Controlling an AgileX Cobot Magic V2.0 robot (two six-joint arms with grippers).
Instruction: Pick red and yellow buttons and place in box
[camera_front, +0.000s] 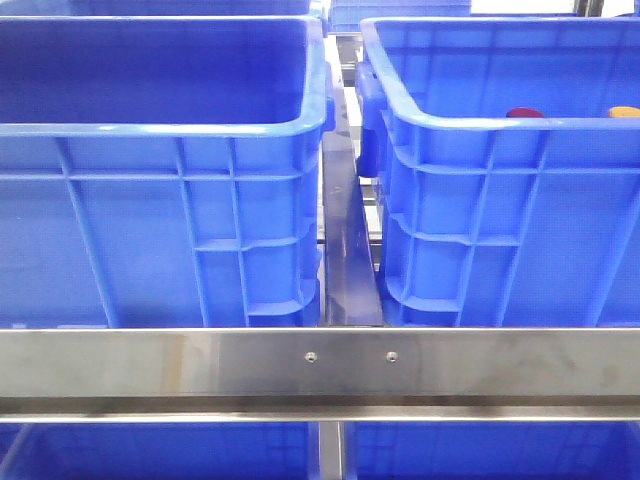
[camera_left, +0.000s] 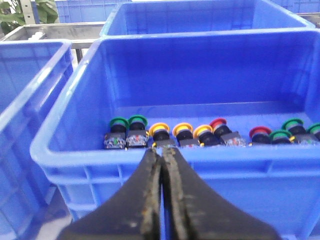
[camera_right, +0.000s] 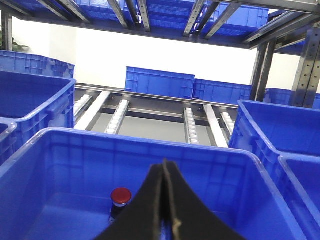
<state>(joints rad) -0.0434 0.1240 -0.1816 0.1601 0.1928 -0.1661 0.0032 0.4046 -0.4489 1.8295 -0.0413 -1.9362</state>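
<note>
Left crate (camera_front: 160, 200): big blue plastic bin, ribbed outer wall, smooth dark inside; nothing can be seen in it from the front.
Right crate (camera_front: 500, 210): blue bin just beside the left one, a dark metal divider (camera_front: 345, 240) between them; a red cap (camera_front: 525, 113) and a yellow cap (camera_front: 624, 112) peek over its near rim.
Steel rail (camera_front: 320, 362): runs across in front of both crates, with two screws.
Roller rack (camera_right: 150, 117): white roller tracks beyond the right arm's crate, more blue bins stacked behind.
Button crate (camera_left: 200, 90): directly ahead of and below the left fingers; a row of push buttons lies along its near wall.
Yellow buttons (camera_left: 182, 134): three in that row, just past the left fingertips, with green ones (camera_left: 129, 125) to one side and red ones (camera_left: 218, 125) to the other.
Box (camera_right: 65, 175): below the right fingers; one red button (camera_right: 121, 196) stands on its floor, close beside the fingertips.
Left fingers (camera_left: 161, 152): pressed together, nothing between them.
Right fingers (camera_right: 164, 166): clenched tight, holding nothing.
</note>
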